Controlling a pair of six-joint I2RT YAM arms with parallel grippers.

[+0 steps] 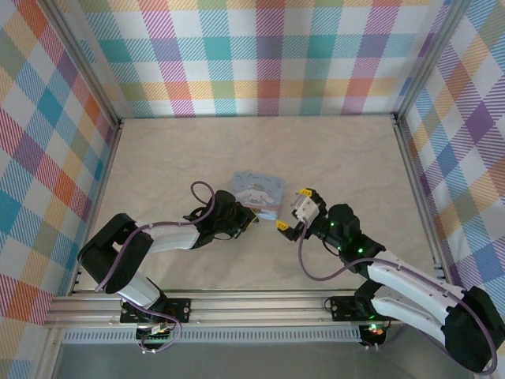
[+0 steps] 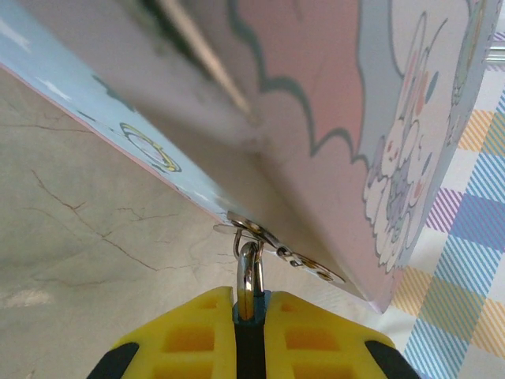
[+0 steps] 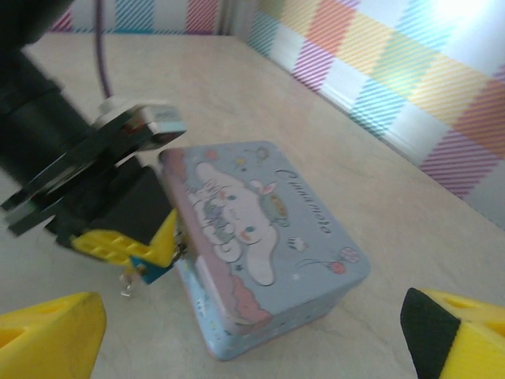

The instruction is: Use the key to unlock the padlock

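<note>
Gripping the padlock at the tin box with the left pincer

I see the tin box (image 1: 260, 192) lying flat near the middle of the worktop (image 1: 173, 158), with its cartoon lid facing up. The left pincer (image 1: 246, 224) reaches the box's near-left corner. In the left wrist view that pincer (image 2: 251, 306) is closed on the padlock (image 2: 249, 276). The blue-teal body is pinched between the yellow fingers (image 2: 189, 339), and the silvery shackle stands up through the metal hasp (image 2: 264, 235) on the box wall (image 2: 316, 103).

From the right wrist camera the padlock (image 3: 154, 268) shows as a teal bit at the tip of the left pincer (image 3: 130, 249), against the box's side. A pale silvery bit (image 3: 126, 286) hangs just below it, too small for me to tell whether it is the key.

The right pincer (image 1: 292, 210) sits just beside the box's right side. Its jaws are spread wide with nothing between them.
</note>
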